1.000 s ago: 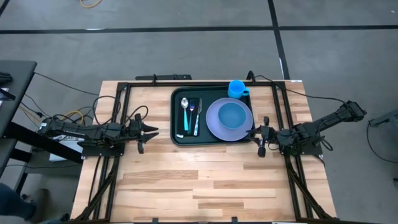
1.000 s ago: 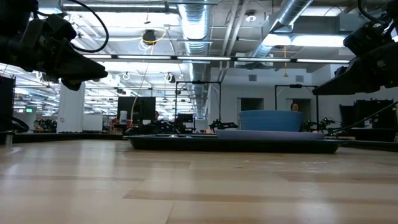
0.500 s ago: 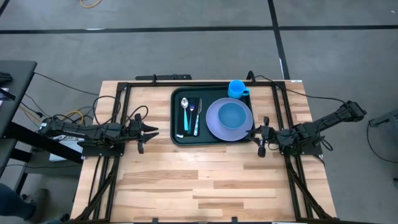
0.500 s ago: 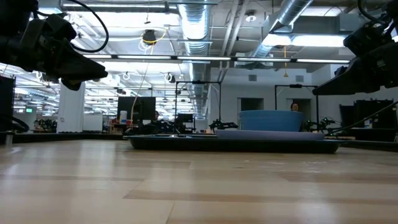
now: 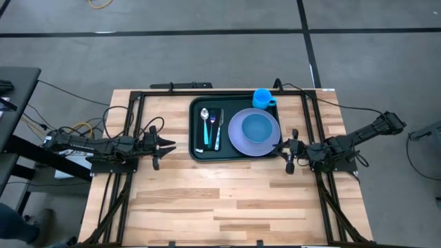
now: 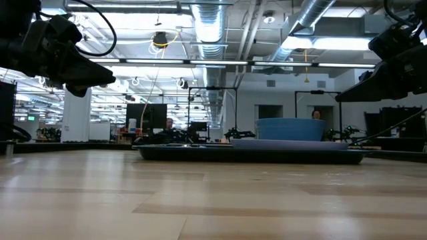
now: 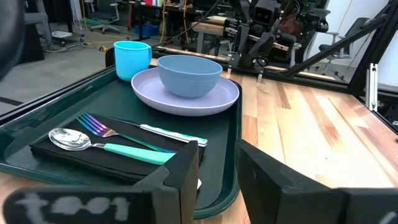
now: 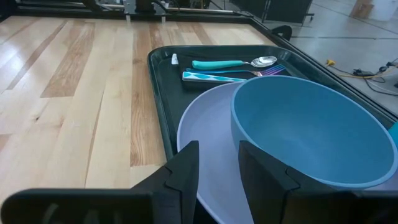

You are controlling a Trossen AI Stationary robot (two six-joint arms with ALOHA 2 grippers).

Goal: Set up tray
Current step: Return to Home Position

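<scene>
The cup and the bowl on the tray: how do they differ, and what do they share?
The cup is bright sky blue; the bowl is a duller, greyer blue. The cup is narrow with a side handle; the bowl is wide and has none. The cup stands directly on the tray, in a corner; the bowl sits on the lavender plate. Both are upright and on the same tray.

Dark green tray [image 5: 234,103] (raised rim, rounded corners) lies flat on table, close to one long edge.
</scene>
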